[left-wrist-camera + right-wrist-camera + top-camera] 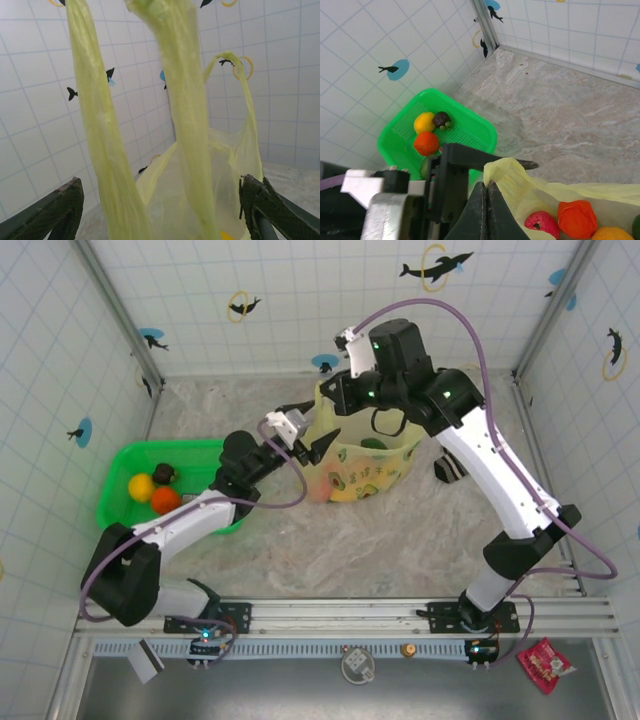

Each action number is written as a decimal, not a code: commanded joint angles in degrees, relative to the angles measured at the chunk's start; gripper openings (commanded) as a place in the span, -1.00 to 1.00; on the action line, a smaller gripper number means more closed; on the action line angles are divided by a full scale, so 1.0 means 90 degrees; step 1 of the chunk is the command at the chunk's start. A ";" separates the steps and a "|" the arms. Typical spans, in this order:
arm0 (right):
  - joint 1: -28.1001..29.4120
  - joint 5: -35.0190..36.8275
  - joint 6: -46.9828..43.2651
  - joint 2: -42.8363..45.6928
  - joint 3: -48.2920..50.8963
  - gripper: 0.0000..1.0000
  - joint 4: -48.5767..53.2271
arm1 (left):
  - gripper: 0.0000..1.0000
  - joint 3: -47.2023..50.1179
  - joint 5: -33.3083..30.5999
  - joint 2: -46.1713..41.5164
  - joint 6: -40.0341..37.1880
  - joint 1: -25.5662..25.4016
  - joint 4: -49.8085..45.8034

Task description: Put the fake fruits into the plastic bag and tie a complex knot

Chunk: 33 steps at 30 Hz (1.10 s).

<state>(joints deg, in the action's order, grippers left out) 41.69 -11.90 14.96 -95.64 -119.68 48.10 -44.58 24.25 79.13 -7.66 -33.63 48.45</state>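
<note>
A marbled beige desk (400, 540) sits boxed in by white tiled walls (250, 270) dotted with blue fish decals and yellow rings. The plastic bag (370, 465) stands mid-desk, its rim pinched in the closed right tool (487, 200). The left tool (160, 202) is spread apart, its fingers either side of the bag's handles. Some fake fruits (576, 218) lie inside the bag; others rest in the green mesh basket (200, 455) at the left wall.

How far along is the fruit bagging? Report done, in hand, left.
Done: fruits lie in the plastic bag, a red one and an orange one showing. In hand: right jaws shut on the bag's rim, holding it up; left jaws open, a handle strap between them. Left: at least three fruits wait in the green basket; no knot tied yet.
</note>
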 commanded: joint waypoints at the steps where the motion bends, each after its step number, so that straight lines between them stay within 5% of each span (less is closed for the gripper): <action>1: 0.0084 -0.0107 -0.0139 0.0291 0.0143 -1.00 0.0009 | 0.60 -0.0301 0.0328 0.0252 -0.0187 0.0033 0.0202; 10: -0.0039 -0.0224 -0.0076 0.0792 0.0966 -1.00 -0.0518 | 0.02 -0.0023 0.0929 0.0516 -0.0464 0.0027 0.0664; 17: -0.0431 -0.0405 0.0169 0.1294 0.1816 -1.00 -0.1131 | -0.84 0.0036 0.1051 0.0612 -0.0518 0.0015 0.0581; 33: -0.0736 -0.0415 0.0097 0.1753 0.2546 -1.00 -0.1184 | -1.00 0.0428 0.0766 0.0601 -0.0276 0.0015 0.0467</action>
<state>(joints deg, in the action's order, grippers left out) 35.29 -16.21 16.03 -83.35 -98.45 40.51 -42.37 31.07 84.23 -10.50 -33.76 54.22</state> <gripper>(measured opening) 0.042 0.046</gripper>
